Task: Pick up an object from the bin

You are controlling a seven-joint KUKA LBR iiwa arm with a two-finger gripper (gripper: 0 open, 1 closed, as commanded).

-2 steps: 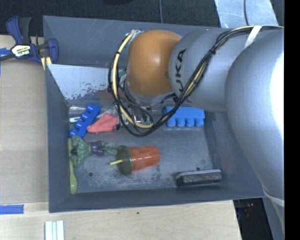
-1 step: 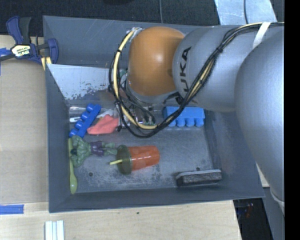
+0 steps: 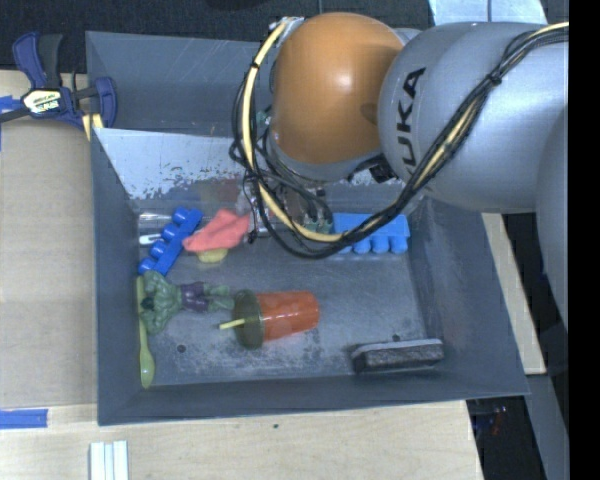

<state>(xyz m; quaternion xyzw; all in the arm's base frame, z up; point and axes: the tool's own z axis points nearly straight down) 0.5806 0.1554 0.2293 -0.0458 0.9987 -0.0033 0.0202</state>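
1. The arm's orange cover [image 3: 330, 88] and a loop of cables [image 3: 280, 230] hang over the back half of the bin [image 3: 112, 298]. They hide most of the gripper [image 3: 263, 218] below.
2. What shows of the gripper sits low near the back wall, left of the middle. Whether it is released or clenched cannot be told.
3. Nearest to it is a pink piece [image 3: 218, 233] lying flat on the floor. Its long axis runs almost left to right, with the right end tipped a little toward the back wall and reaching right up to the gripper. Contact cannot be made out.
4. Just left of the pink piece lies a blue block [image 3: 170, 240]; a small yellowish bit [image 3: 212, 257] peeps from under the pink piece's front edge.
5. On the gripper's other side, a blue comb [image 3: 380, 236] lies partly under the arm.
6. Toward the front an orange cup [image 3: 288, 313] lies on its side, axis left to right. A green figure [image 3: 165, 298] lies to its left, and a grey bar [image 3: 398, 353] rests at the front right.
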